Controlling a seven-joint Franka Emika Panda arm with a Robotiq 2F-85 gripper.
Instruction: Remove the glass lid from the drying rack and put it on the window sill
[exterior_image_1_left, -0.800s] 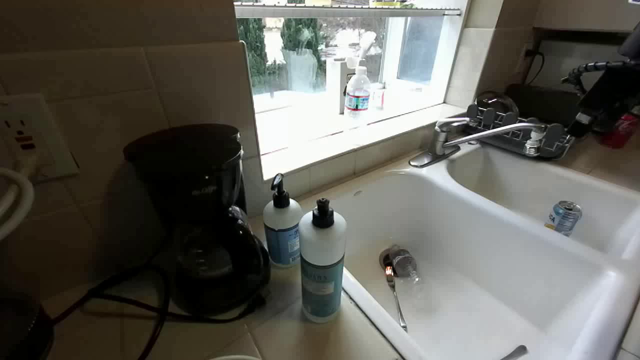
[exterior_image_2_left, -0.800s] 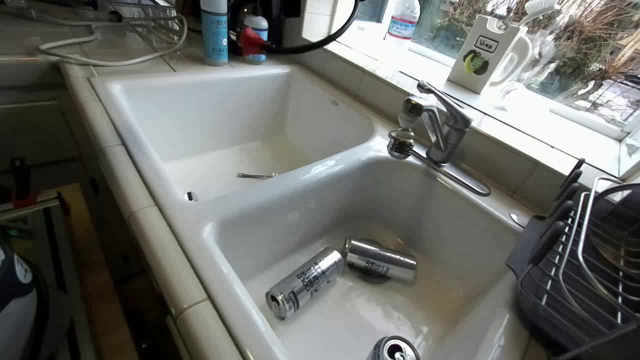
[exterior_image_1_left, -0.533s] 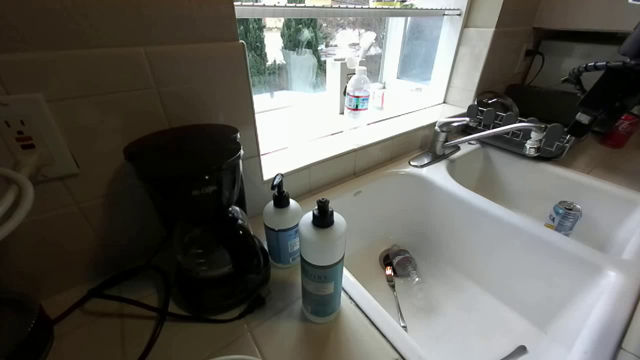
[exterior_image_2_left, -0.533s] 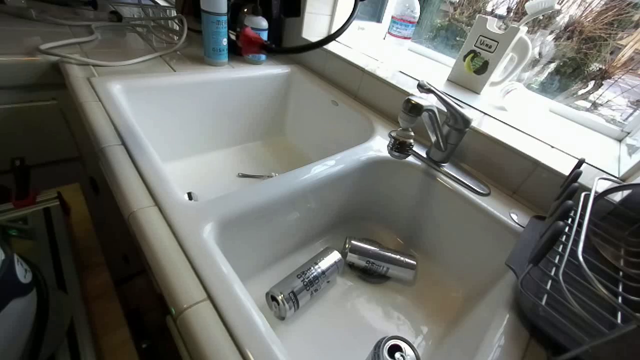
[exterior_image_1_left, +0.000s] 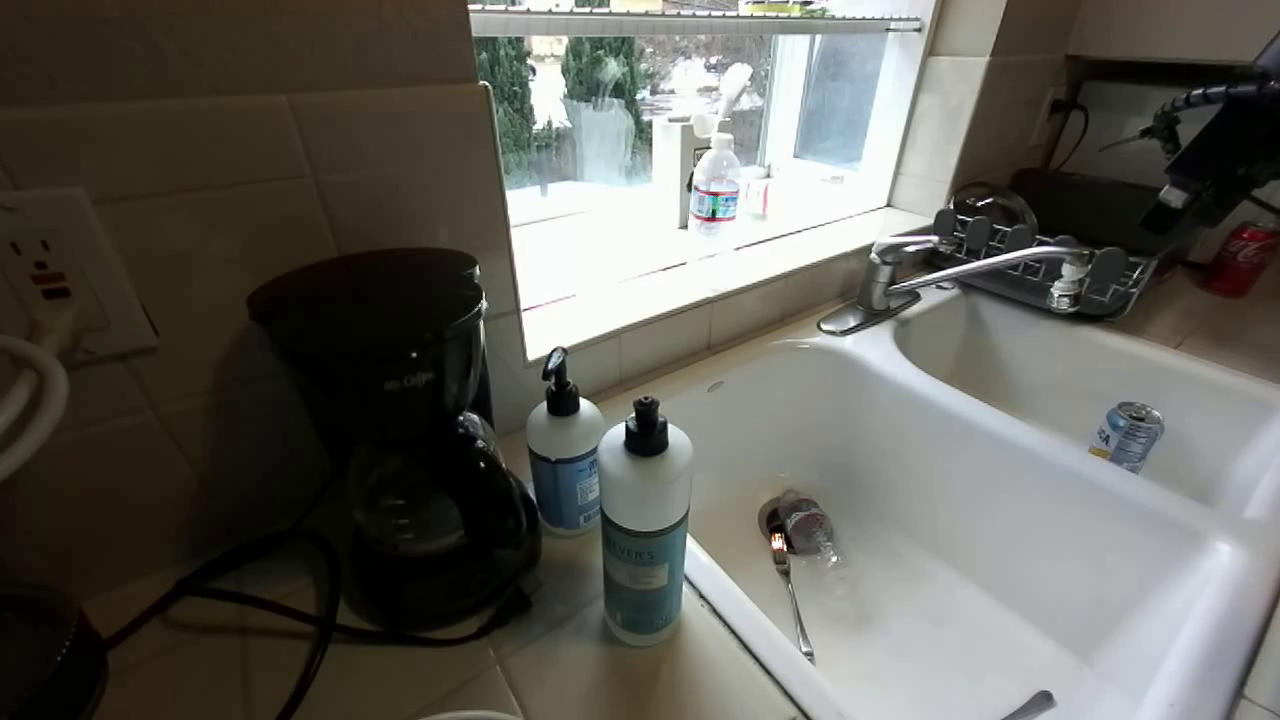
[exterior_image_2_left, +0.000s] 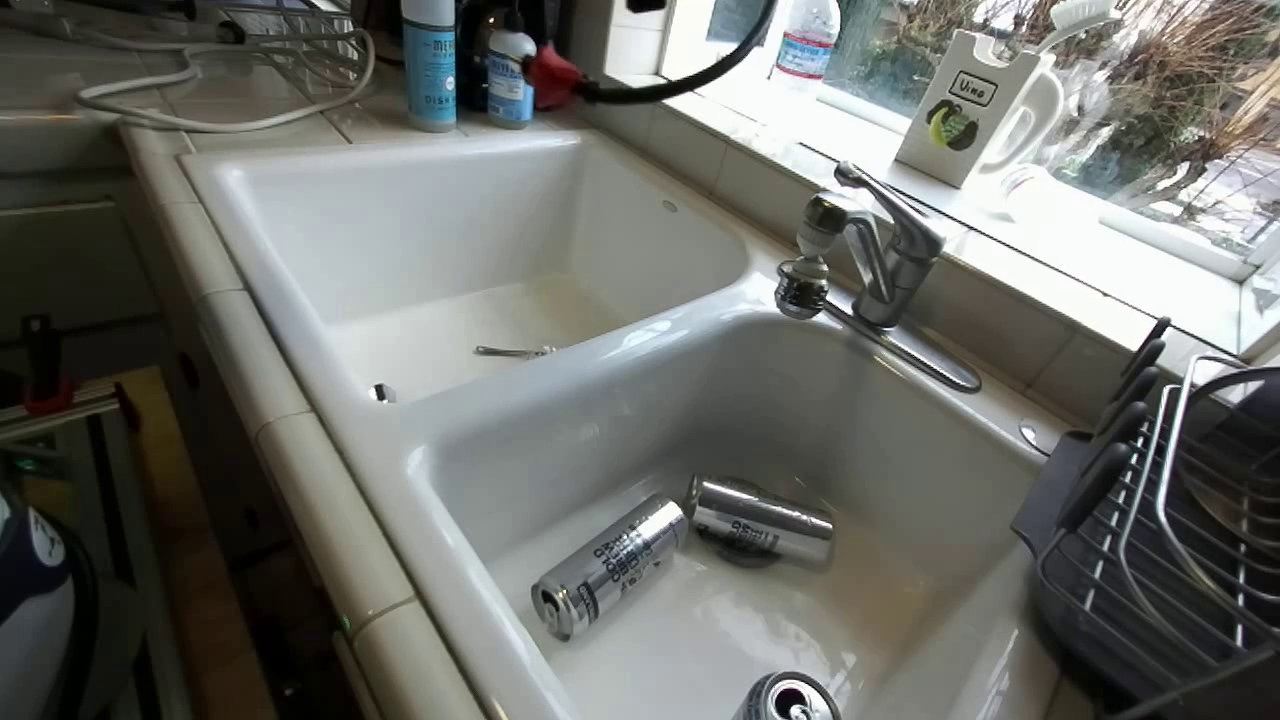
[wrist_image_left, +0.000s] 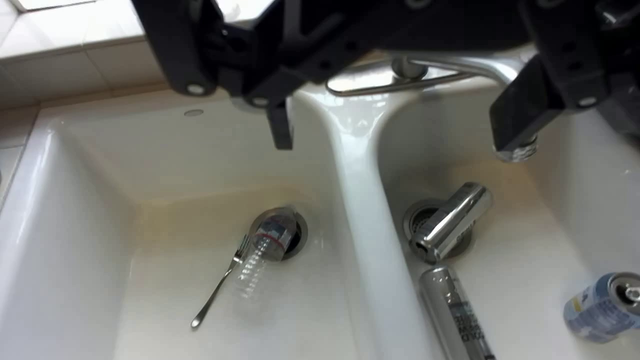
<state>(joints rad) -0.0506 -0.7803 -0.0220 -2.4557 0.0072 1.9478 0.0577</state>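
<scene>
The glass lid (exterior_image_1_left: 1005, 207) stands on edge at the far end of the dark drying rack (exterior_image_1_left: 1040, 290), behind the faucet, in an exterior view. The rack also shows at the right edge of an exterior view (exterior_image_2_left: 1100, 640); a round shape in it is cut off, and I cannot tell if it is the lid. The window sill (exterior_image_1_left: 640, 295) is pale and sunlit, and also shows in an exterior view (exterior_image_2_left: 1110, 250). My gripper (wrist_image_left: 400, 136) is open and empty above the sink divider in the wrist view. The lid is out of the wrist view.
The faucet (exterior_image_1_left: 960, 270) stands between sink and sill. The sill bears a water bottle (exterior_image_1_left: 715, 190) and a white jug (exterior_image_2_left: 965, 110) with a brush. Several cans (exterior_image_2_left: 610, 565) lie in the sink, with a bottle (wrist_image_left: 270, 240) and fork (wrist_image_left: 220, 285). Soap bottles (exterior_image_1_left: 645, 530) stand beside it.
In an exterior view, the dark arm end has moved slightly up and right, uncovering more of the red can. In an exterior view, the red-ended black cable has shifted right. The lid has not moved.
</scene>
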